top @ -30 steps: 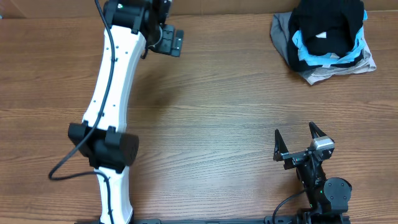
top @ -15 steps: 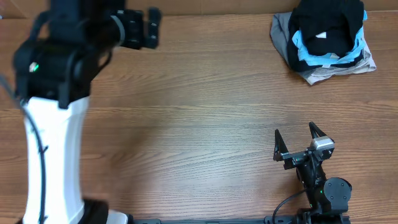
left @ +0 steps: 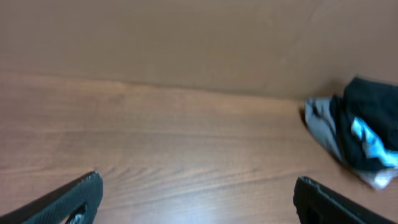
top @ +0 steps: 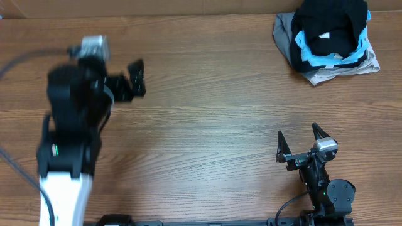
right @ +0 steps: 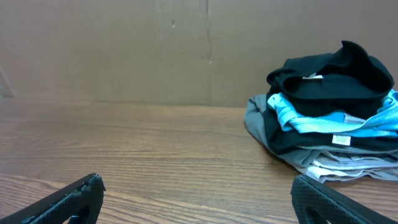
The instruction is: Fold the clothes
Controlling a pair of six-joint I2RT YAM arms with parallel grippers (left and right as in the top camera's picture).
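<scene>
The wooden table (top: 207, 119) fills the overhead view, its brown grain running left to right, with a plain brown wall (right: 124, 50) standing behind its far edge in both wrist views. The left arm (top: 66, 163) comes next in bulk: a white lower link rising from the near left edge into a black upper body, blurred, with the left gripper (top: 135, 78) out over the far left part of the table, pointing toward the far side, its jaws spread wide and holding nothing; in the left wrist view its two dark fingertips (left: 68, 199) sit at the bottom corners over bare wood. At the far right corner lies a heap of garments (top: 326, 44), and the black T-shirt (top: 331, 25) sits crumpled on top of it, a white neck tag (right: 313, 77) showing at its collar. Under the black shirt a light blue shirt (right: 323, 118) pokes out, and below that grey and beige folded garments (right: 336, 165) rest on the table. The right arm (top: 326, 188) is small and dark at the near right edge, well apart from the heap, with the right gripper (top: 300, 139) aimed toward the far side, jaws standing wide apart and empty, its fingertips (right: 71, 199) framing the view of the pile
</scene>
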